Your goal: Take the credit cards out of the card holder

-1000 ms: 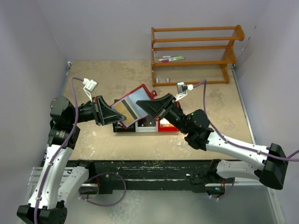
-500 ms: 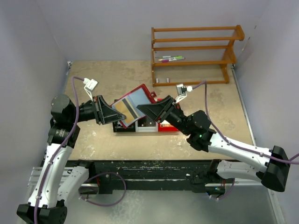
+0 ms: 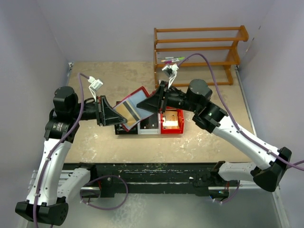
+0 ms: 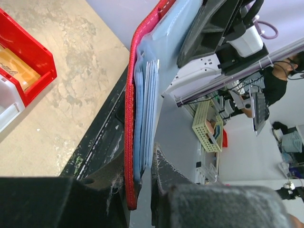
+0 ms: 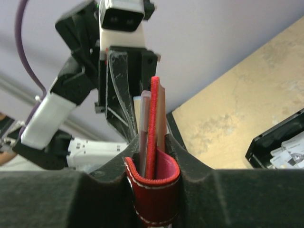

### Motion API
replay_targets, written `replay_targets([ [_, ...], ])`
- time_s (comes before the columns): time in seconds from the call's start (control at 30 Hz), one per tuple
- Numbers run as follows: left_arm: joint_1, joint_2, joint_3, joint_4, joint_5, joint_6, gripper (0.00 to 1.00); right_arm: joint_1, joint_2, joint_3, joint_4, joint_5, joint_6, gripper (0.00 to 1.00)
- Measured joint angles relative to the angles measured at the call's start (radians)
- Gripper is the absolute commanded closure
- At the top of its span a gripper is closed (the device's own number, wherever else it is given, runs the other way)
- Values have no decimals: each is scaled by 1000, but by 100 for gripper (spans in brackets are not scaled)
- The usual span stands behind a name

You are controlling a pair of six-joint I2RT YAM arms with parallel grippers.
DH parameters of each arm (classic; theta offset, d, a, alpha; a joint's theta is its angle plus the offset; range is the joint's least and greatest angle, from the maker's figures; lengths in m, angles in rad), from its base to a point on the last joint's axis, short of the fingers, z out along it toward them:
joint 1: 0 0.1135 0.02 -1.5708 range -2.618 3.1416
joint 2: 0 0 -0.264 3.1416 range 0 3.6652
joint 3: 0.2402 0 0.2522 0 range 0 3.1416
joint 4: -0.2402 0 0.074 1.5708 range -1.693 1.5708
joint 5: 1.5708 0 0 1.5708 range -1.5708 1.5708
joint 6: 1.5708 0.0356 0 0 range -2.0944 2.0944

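Note:
The maroon card holder (image 3: pixel 137 100) hangs open above the table between both arms, blue-grey sleeves facing up. A tan credit card (image 3: pixel 124 110) with a dark stripe shows in a sleeve. My left gripper (image 3: pixel 117 118) is shut on the holder's lower left edge. In the left wrist view the left gripper (image 4: pixel 142 164) pinches the red cover (image 4: pixel 128 118) and sleeves (image 4: pixel 145 104). My right gripper (image 3: pixel 152 101) is shut on the upper right edge. The right wrist view shows the right gripper (image 5: pixel 153 156) around the red strap tab (image 5: pixel 153 190) and a brownish card edge (image 5: pixel 161 109).
Three small bins stand in a row under the holder: black (image 3: pixel 124 130), white (image 3: pixel 149 125), red (image 3: pixel 172 127). A tan card (image 3: pixel 172 118) lies in the red bin. A wooden rack (image 3: pixel 199 52) with markers (image 3: pixel 173 60) stands at the back right.
The right arm has turned at the holder, its elbow shifting back. Its gripper now grips the holder's upper right edge. The red bin with a tan card is uncovered. The left arm holds on, at about the same height.

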Motion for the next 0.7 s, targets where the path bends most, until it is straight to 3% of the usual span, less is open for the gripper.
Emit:
replay_targets([
  [0.1,2,11,24,-56,14,52,100,0,23,34,-64,-79,-26,85],
  [0.2,2,17,35,-105,22,104,100,-4,28,41,-105,-118,-40,74],
  [0.27,2,25,43,-132,23,137,100,-4,24,39,-118,-125,-42,73],
  [0.33,2,35,53,-150,23,164,100,-3,11,29,-131,-127,-45,80],
  [0.4,2,49,67,-174,25,199,100,-3,-9,15,-143,-124,-51,99],
  [0.53,-1,62,86,-205,38,257,99,-3,-56,-19,-158,-85,-62,100],
  [0.63,-6,62,87,-208,50,276,75,8,-106,-90,-93,-58,-29,100],
  [0.7,-10,64,87,-205,57,282,53,14,-142,-165,-7,-36,19,100],
])
